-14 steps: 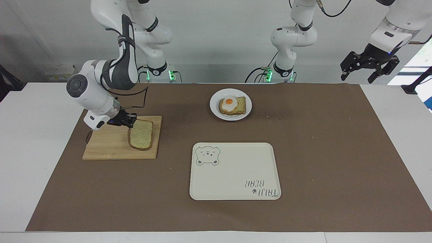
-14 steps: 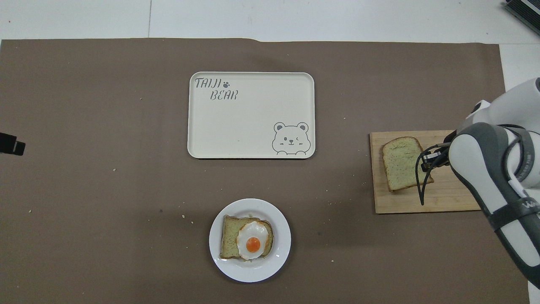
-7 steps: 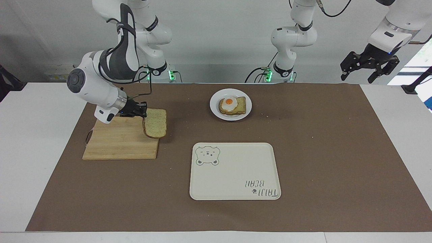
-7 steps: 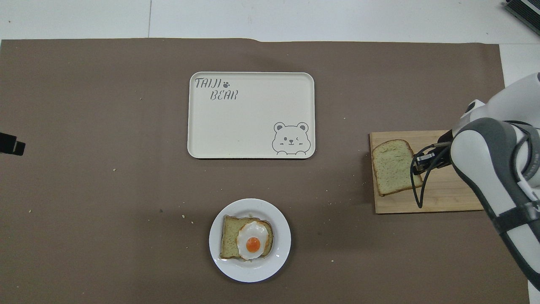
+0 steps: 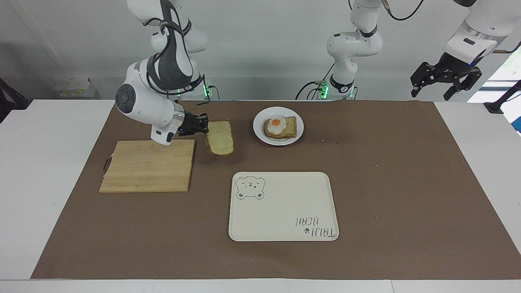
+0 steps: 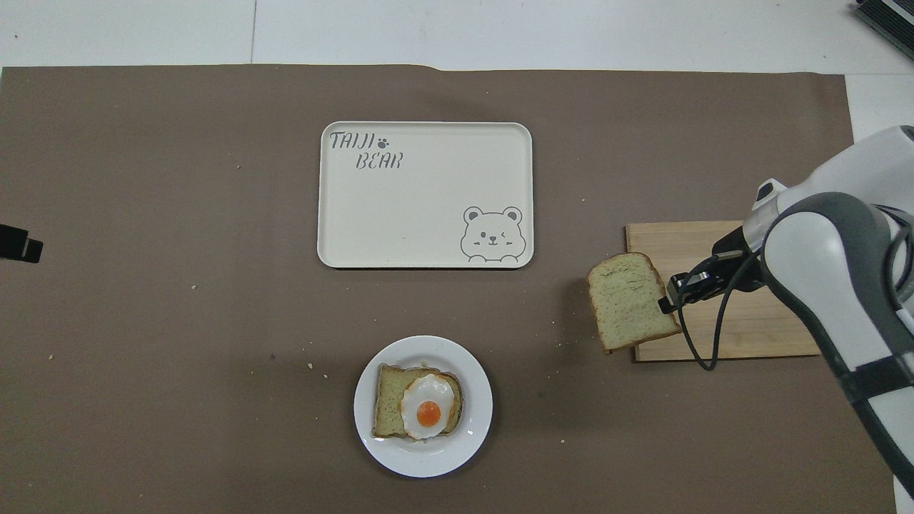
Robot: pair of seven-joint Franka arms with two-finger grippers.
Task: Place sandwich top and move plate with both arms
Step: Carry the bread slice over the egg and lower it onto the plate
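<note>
Facing view: the sandwich top (image 5: 220, 137) is held by one edge in the closed right gripper (image 5: 202, 125), in the air over the brown mat (image 5: 386, 183) between the cutting board (image 5: 148, 166) and the plate (image 5: 260, 130). The left gripper (image 5: 445, 79) is raised off the mat's end — jaws spread.

Overhead view: the slice (image 6: 630, 300) overlaps the board's (image 6: 742, 335) corner; the plate (image 6: 371, 435) carries egg toast (image 6: 418, 410), nearer the robots than the tray (image 6: 421, 207).

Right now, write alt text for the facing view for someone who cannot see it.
The right gripper holds a plain bread slice in the air between a wooden cutting board and a white plate carrying egg-topped toast. A cream bear tray lies farther from the robots, and the left gripper waits open, raised off the table's end.
</note>
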